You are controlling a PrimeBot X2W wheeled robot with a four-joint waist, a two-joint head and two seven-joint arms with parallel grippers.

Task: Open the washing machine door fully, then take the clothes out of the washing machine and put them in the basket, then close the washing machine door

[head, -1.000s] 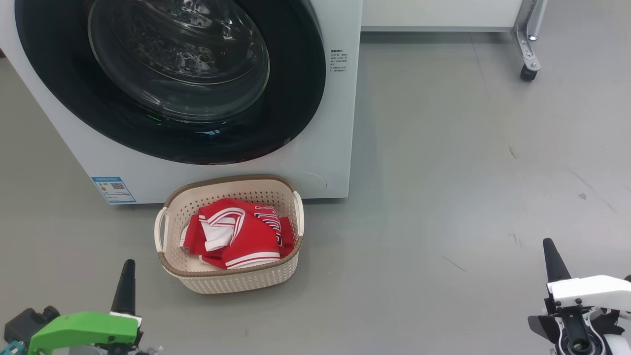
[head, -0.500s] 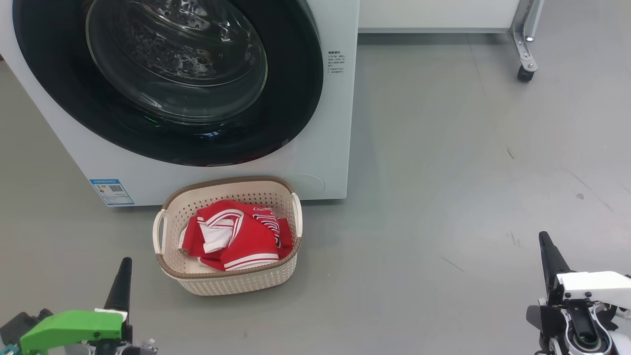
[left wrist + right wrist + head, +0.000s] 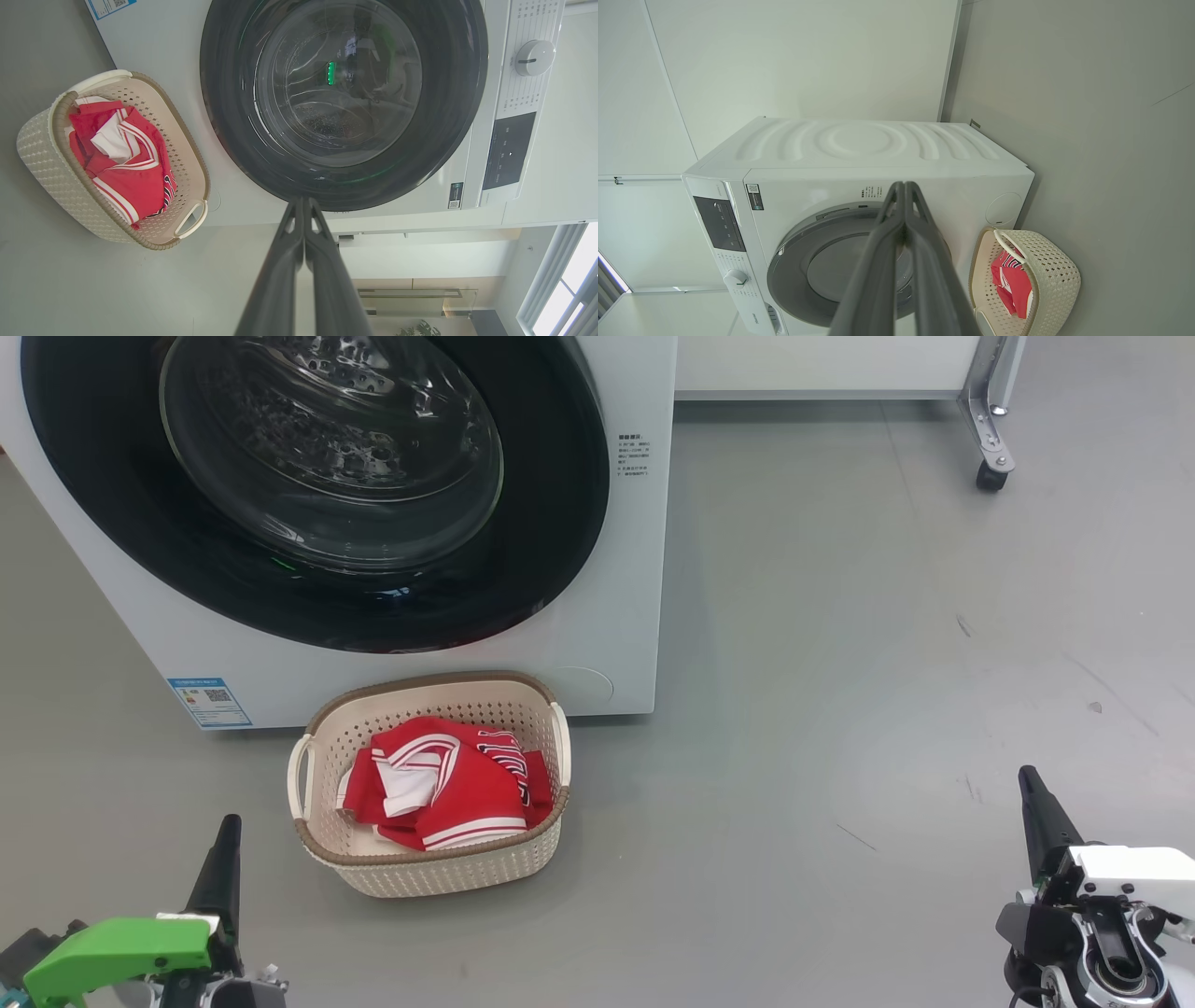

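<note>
Nearest, the left claw (image 3: 227, 826) hangs low over the near left of the floor (image 3: 840, 663), and the right claw (image 3: 1029, 782) over its near right. Each is clenched, fingers pressed together with nothing between them, and both point toward the machine.

Between them and a little farther off, the basket (image 3: 448, 875) sits on the floor. Its far side is just beside the foot of the washing machine (image 3: 621, 616); whether they touch I cannot tell. Its long axis runs side to side along the machine's front, with a handle at each end and the mouth upward. The clothes (image 3: 457, 784) lie crumpled inside it, red with white striped trim, and the bundle has no clear long axis. They look soft, limp and light. A pinch on a raised fold should lift them, though a trailing sleeve could catch on the rim. The basket itself seems to be stiff, light plastic, best carried by its handles.

Farthest, the door (image 3: 560, 523) lies shut flat against the machine's front, facing the claws, and no red shows through its glass. Its glossy black ring looks rigid and slippery. The place to take hold would be its outer edge, but I cannot tell which side swings free.
</note>
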